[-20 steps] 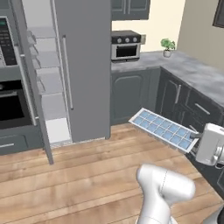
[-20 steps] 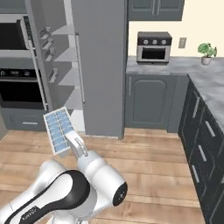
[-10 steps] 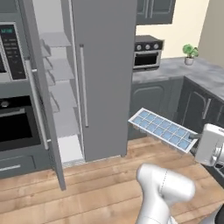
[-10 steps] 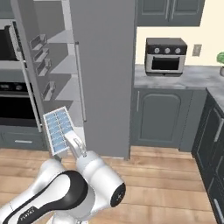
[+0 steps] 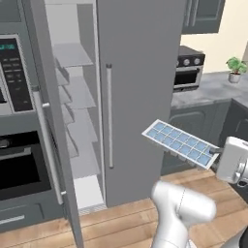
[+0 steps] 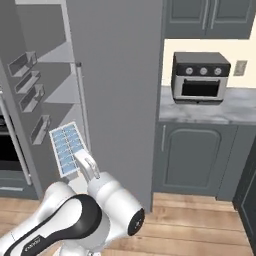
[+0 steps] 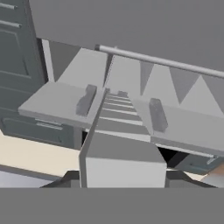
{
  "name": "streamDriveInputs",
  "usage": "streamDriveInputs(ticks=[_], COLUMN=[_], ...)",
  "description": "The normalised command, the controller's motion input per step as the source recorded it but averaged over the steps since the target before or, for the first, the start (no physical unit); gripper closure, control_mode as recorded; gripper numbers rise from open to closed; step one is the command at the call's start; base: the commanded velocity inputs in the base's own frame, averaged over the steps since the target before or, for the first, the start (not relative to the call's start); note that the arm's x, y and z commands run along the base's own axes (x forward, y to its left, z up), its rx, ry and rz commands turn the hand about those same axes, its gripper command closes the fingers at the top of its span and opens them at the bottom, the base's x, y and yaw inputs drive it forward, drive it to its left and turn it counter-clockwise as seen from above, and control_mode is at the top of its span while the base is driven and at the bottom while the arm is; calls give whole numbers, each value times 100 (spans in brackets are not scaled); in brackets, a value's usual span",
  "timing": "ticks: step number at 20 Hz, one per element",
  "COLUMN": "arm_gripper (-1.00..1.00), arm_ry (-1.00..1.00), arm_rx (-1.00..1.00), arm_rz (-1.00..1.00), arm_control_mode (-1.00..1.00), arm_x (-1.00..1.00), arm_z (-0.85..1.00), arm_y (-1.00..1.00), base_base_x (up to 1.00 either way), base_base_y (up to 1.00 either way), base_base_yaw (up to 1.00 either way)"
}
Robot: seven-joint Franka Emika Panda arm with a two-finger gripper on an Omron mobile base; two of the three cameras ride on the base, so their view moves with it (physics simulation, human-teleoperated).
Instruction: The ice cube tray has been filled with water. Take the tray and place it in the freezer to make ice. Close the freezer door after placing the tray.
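White tray: I see the ice cube tray held up in the air, well above the wooden floor, slightly tilted, in front of the closed right-hand refrigerator door.
Water: pale blue squares fill the cells, two wide along the tray's length.
Tray from the right base camera: the tray stands steeply tilted just above my arm's hand, near the foot of the open compartment.
Gripper: my gripper pinches the tray's near short end; the fingers are partly closed on its edge.
Hand camera: I look along the tray's pale underside, seen edge-on; the door's silver bar handle crosses beyond it.
Freezer: the freezer stands open to the left of the tray, its white shelves bare as far as I can see.
Freezer door: the freezer door is swung out toward me, edge-on at the left of the compartment; from the right base camera I see its inner bins.
Wall oven: a black-windowed oven sits left of the freezer door.
Counter: the grey stone counter to the right carries a toaster oven against the wall.
Plant: a small potted plant stands at the counter's far right edge in the left base camera.
Cabinets: dark grey cabinets run below the counter.
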Motion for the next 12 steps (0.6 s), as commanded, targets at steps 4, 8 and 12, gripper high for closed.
streamDriveInputs(ticks=[4, 8, 12], arm_gripper=[100, 100, 100], arm_ry=[0, 0, 0], arm_rx=[0, 0, 0], arm_rz=[0, 0, 0], arm_control_mode=[100, 100, 100], arm_x=[0, 0, 0], arm_z=[0, 0, 0], arm_y=[0, 0, 0], base_base_x=[58, 8, 37], base_base_y=[11, 17, 4], base_base_yaw=[18, 45, 35])
